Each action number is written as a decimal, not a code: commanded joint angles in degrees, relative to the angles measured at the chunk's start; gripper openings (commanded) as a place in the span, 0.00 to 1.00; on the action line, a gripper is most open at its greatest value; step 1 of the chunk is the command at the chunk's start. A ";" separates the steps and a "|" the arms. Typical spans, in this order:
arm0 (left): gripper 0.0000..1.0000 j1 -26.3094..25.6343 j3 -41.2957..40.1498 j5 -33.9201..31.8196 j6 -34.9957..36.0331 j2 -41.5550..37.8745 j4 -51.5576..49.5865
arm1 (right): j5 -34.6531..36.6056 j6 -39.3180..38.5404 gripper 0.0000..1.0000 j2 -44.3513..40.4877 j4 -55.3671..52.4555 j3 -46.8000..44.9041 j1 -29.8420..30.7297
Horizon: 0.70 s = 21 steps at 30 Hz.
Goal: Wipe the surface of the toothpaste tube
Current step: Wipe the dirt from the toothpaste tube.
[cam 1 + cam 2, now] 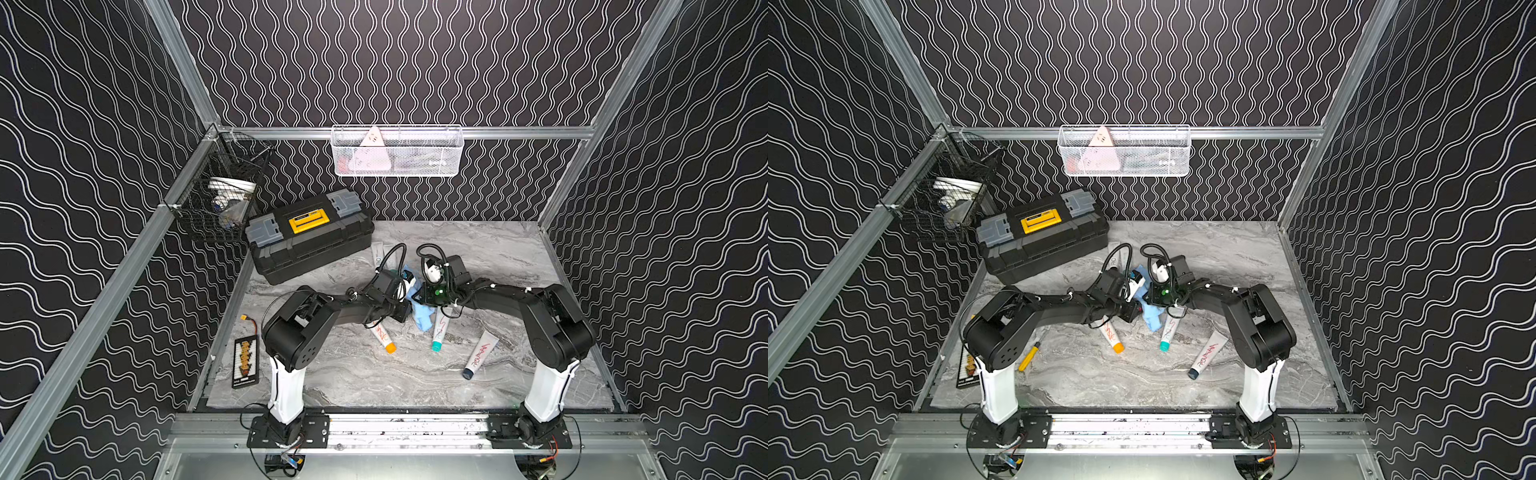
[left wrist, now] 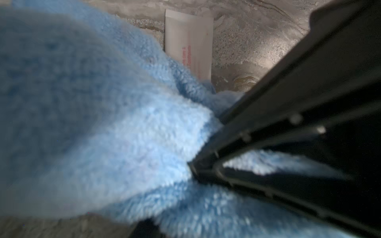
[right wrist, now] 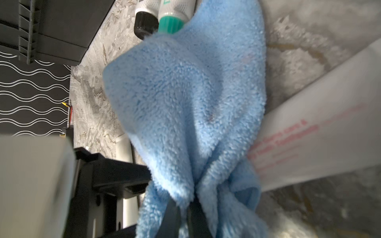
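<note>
Fluffy blue cloth [image 3: 185,99] pinched in right claw [image 3: 184,204]; smooth white tube [image 3: 321,142].

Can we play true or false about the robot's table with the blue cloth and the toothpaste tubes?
1. The right gripper is pinching the blue cloth. True.
2. The black toolbox is open. False: its lid is closed.
3. The orange-capped toothpaste tube lies flat on the marble table. True.
4. The white wire basket stands on the table. False: it hangs on the back rail, above the table.
</note>
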 commanded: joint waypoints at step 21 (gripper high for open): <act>0.16 0.18 0.24 -0.87 -1.44 0.76 -0.98 | 1.31 -1.81 0.00 7.06 -13.70 3.35 -9.11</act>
